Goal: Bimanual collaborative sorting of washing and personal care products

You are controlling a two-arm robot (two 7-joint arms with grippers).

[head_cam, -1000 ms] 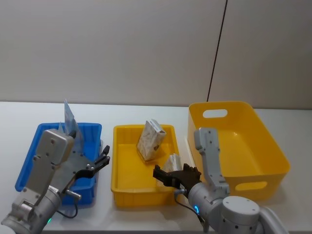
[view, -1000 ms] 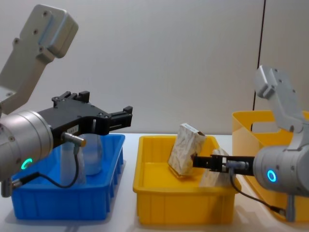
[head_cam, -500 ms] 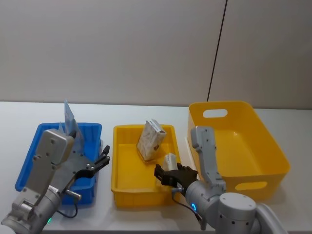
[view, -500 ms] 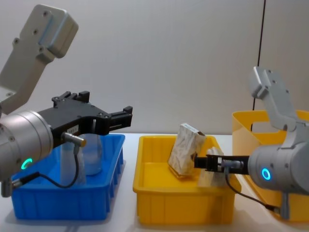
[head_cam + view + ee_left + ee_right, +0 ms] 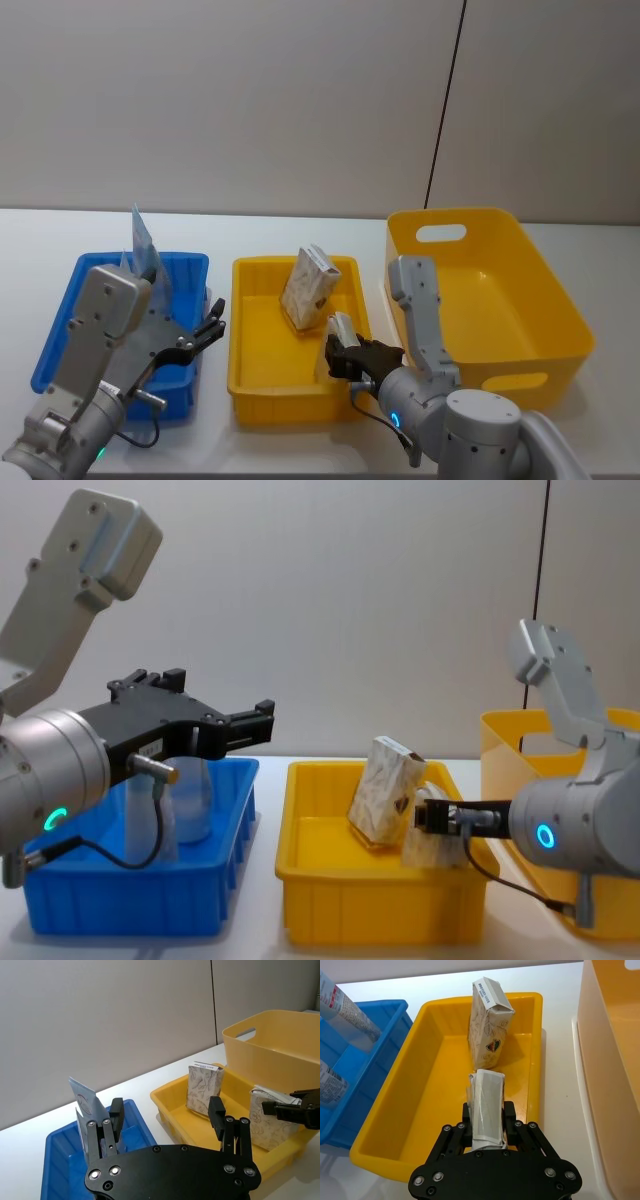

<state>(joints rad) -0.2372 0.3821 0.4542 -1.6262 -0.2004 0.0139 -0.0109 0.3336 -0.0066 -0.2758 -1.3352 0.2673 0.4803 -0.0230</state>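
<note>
Forearm of the right arm reaches forward low and level, and the right gripper point(image 5: 487, 1110) hangs over the near right part of a rectangular yellow plastic tray point(image 5: 250, 398). Its black fingers are closed on either side of a small rectangular beige-white marbled pack point(image 5: 487, 1102), whose far end juts out past the fingertips; whether the pack touches the tray floor cannot be told. Straight ahead of this gripper a second beige-white marbled pack point(image 5: 489, 1025) stands tilted at the tray's far end, bearing a dark oval emblem with lettering too small to read. Just to the gripper's right stands a large yellow handled bin point(image 5: 560, 310). The left arm is bent with its elbow high, and the left gripper point(image 5: 166, 1110) is held level above a blue plastic tray point(image 5: 120, 905), fingers spread wide and empty. Just beyond those fingers, tall pale-blue and white squeeze tubes point(image 5: 84, 1102) stand crimped ends up, their fine print unreadable
</note>
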